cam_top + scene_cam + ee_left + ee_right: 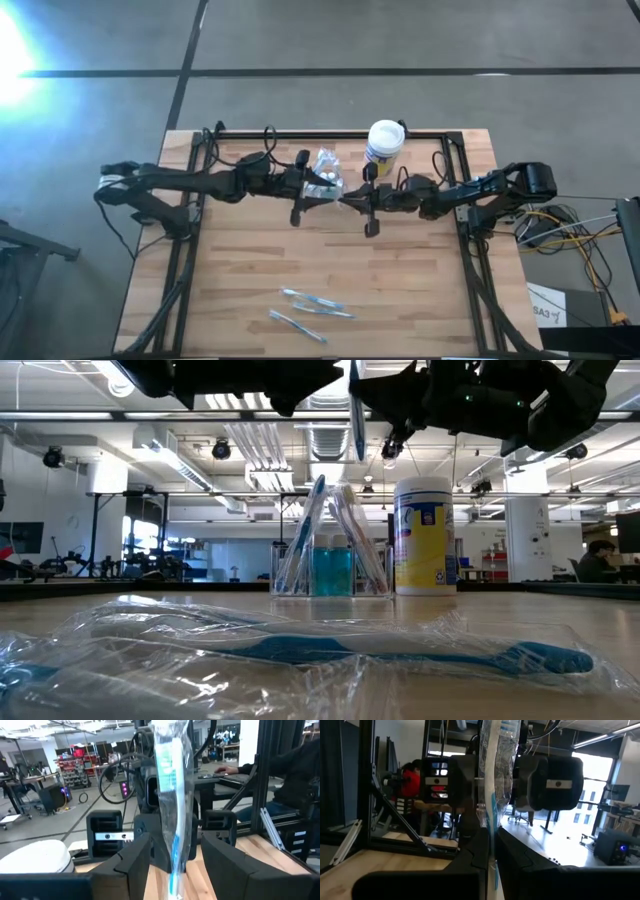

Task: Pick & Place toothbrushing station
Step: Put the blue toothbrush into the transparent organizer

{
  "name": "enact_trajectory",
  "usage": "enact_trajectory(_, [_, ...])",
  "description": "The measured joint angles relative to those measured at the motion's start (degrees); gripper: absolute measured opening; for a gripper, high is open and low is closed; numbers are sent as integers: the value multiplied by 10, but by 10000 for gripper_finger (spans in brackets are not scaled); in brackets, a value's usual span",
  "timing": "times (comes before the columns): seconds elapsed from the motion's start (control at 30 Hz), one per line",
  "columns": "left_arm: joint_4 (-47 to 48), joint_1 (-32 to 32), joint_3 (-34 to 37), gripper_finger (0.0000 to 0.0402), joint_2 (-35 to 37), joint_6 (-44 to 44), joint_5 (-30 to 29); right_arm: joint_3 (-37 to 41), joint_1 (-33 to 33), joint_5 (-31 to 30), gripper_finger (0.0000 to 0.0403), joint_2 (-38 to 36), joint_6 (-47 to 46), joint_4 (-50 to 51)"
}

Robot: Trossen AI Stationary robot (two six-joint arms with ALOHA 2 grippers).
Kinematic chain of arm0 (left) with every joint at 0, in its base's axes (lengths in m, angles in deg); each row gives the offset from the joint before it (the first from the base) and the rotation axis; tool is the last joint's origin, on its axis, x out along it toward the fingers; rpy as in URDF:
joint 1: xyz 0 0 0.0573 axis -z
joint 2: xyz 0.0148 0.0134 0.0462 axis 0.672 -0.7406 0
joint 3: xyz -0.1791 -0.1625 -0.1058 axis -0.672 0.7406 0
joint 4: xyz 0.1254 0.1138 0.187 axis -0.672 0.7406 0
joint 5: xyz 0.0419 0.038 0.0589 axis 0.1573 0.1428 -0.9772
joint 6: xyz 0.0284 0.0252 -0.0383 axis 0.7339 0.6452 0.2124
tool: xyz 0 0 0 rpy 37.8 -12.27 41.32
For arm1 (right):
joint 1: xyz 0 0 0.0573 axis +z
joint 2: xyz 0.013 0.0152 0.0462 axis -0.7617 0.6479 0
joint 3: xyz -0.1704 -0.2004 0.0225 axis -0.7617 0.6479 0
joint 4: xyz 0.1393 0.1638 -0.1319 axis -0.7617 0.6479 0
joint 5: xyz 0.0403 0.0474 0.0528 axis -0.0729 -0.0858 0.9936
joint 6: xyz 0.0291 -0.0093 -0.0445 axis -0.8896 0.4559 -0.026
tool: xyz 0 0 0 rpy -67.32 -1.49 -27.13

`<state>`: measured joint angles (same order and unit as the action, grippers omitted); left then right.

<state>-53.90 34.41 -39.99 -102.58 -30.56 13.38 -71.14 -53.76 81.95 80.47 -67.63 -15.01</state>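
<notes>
I judge this a handover above the table (250, 270): my right tool (490, 851) is clamped on a wrapped toothbrush (494, 765) held upright in the air, while my left tool (175, 852) stands with its fingers apart on either side of the same toothbrush, not gripping it. The toothbrushing station (327, 176) sits at about twelve o'clock, just beside the white-lidded canister (384, 142). Next, I think, the left arm must carry the brush over the station and lower it in upright.

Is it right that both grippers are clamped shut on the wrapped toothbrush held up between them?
Not quite. Only the right gripper is shut on the wrapped toothbrush. The left wrist view shows the left gripper open, its fingers standing clear on either side of the wrapper.
</notes>
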Motion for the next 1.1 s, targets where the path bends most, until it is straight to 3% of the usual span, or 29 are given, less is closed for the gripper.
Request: enact_trajectory(1.1, [-19,0,-24,178,-36,-2,-2,-6,0,-34,13,0,-9,4])
